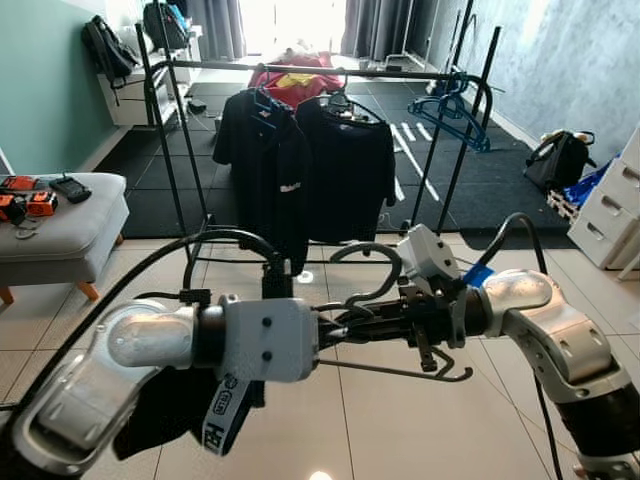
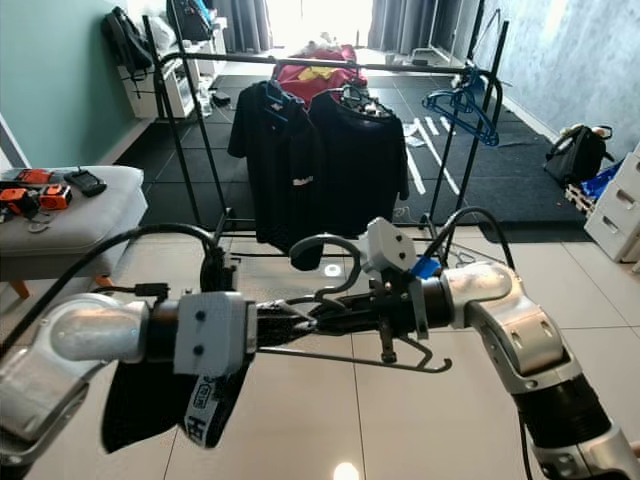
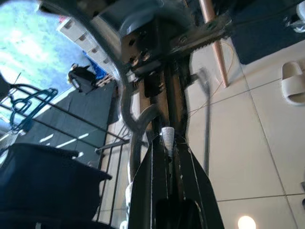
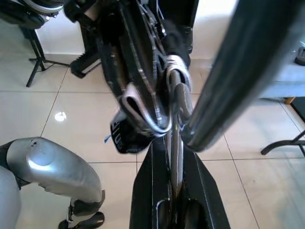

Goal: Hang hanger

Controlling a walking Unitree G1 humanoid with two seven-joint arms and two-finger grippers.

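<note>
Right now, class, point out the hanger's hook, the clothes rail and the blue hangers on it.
hanger's hook (image 1: 368, 250), left eye view, top of the curved hook.
clothes rail (image 1: 300, 68), left eye view, bare stretch of the top bar.
blue hangers (image 1: 455, 110), left eye view, upper arm of one.

Both arms (image 1: 120, 360) are rounded silver shells. The left wrist block (image 1: 268, 338) is pale grey with two dark screws, black cables (image 1: 215, 240) looping over it. A blue patch (image 1: 478, 275) marks the right forearm.

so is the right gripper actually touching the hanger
Touching. In the right wrist view the right gripper has its fingers closed on the metal hanger, with the wire pinched between them.
</note>
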